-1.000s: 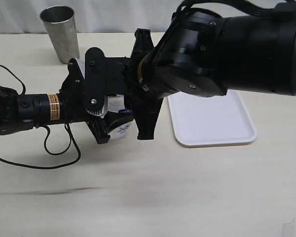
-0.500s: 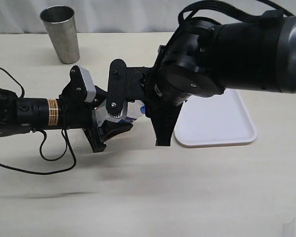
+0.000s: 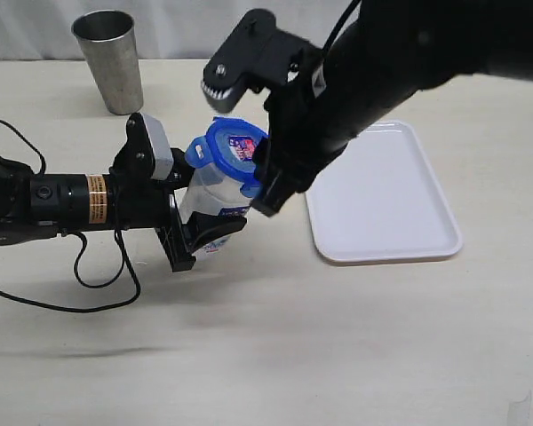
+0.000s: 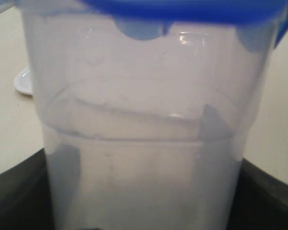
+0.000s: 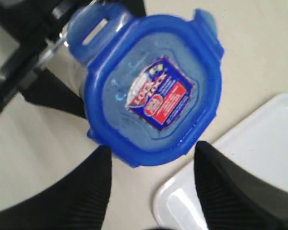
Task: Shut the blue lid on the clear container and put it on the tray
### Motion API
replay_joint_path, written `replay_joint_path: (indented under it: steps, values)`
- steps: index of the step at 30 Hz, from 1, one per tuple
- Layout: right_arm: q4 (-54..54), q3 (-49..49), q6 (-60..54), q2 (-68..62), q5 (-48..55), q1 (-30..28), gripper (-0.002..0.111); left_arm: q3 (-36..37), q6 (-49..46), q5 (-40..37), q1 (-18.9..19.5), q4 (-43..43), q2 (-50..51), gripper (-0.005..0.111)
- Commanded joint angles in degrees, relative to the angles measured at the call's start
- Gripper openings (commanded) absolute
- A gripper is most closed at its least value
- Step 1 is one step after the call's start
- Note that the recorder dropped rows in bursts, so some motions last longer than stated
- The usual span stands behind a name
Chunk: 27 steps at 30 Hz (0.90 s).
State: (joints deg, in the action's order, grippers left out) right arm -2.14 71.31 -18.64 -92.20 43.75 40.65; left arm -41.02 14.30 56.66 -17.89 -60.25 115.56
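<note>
Back L of the table: grey metal cup, upright, well apart from the rest. L arm comes in from the L edge w/ a black cable looping under it. The left gripper is clamped on the clear container, a finger on each side of its body, jaws fairly wide around it. Container sits L of the tray and off it, leaning a bit; can't tell if its base touches the table. The blue lid sits on the container's mouth, sticker face up, flaps sticking outward. The right gripper is over the lid w/ jaws spread wide, holding nothing; in the wrist view its fingers are clear of the lid's rim. R of centre: the tray, flat on the table, nothing on it.
</note>
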Motion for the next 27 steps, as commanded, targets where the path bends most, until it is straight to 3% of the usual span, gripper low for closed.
replay_joint_path:
  steps: [1, 6, 13, 21, 27]
  values:
    - [15.3, 5.6, 4.1, 0.5, 1.4, -3.2, 0.053, -0.4, 0.3, 2.1, -0.1, 0.9, -0.7, 0.0]
    - [23.4, 14.4, 10.7, -2.3, 5.9, -2.9, 0.053, -0.4, 0.3, 2.1, -0.1, 0.9, -0.7, 0.0]
    - [0.2, 26.1, 28.2, -13.9, 19.2, 2.7, 0.053, -0.4, 0.3, 2.1, -0.1, 0.9, -0.7, 0.0]
    - [-0.7, 31.5, 28.6, -19.5, 21.8, 5.5, 0.053, -0.4, 0.3, 2.1, -0.1, 0.9, -0.7, 0.0]
    - [-7.8, 31.6, 31.5, -20.1, 26.2, 5.5, 0.049, -0.4, 0.3, 2.3, -0.1, 0.9, -0.7, 0.0]
